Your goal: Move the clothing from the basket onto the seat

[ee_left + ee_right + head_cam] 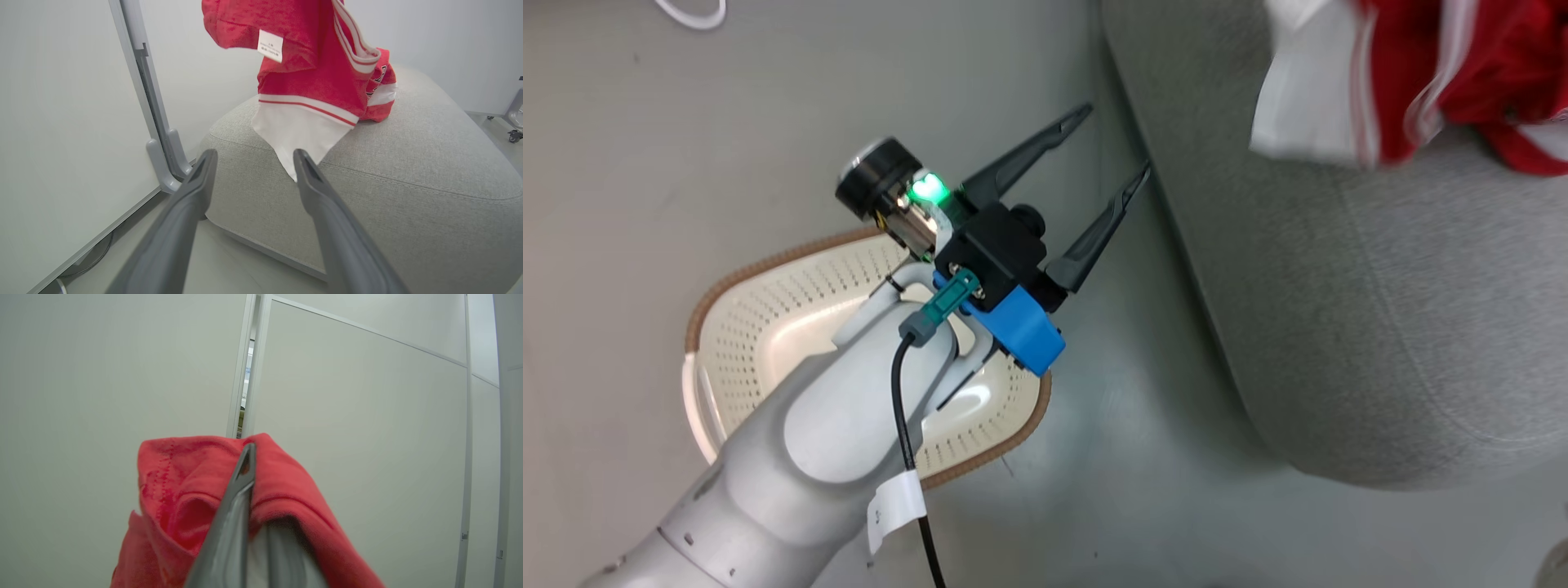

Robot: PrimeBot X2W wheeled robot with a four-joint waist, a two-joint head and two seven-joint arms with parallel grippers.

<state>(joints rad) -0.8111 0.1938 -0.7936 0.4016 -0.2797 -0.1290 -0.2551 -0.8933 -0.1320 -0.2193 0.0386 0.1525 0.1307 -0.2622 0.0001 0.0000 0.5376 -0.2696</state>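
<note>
The right claw (pixel 251 457) is clamped on a red garment (pixel 310 61), and the cloth folds over its fingers so that one finger is mostly buried. In the left wrist view the garment hangs from beyond the frame's top edge, its long axis running top to bottom. Its white lower hem crosses the near edge of the seat (pixel 1380 327), but whether it touches cannot be told. A second red piece lies on the cushion just behind. The seat is therefore under the held cloth, and I judge the coming move to be a lowering and letting go by the right arm, best a little further in from the edge. The left claw (pixel 1116 137) is spread wide and holds nothing. In the head view it sits mid-frame above the basket (pixel 768 265), pointing to the upper right, well apart from the clothing (pixel 1462 65), which the upper right corner cuts off. The visible part of the basket's floor is bare, but the pale forearm (pixel 849 408) covers its middle, so anything left there is hidden.
</note>
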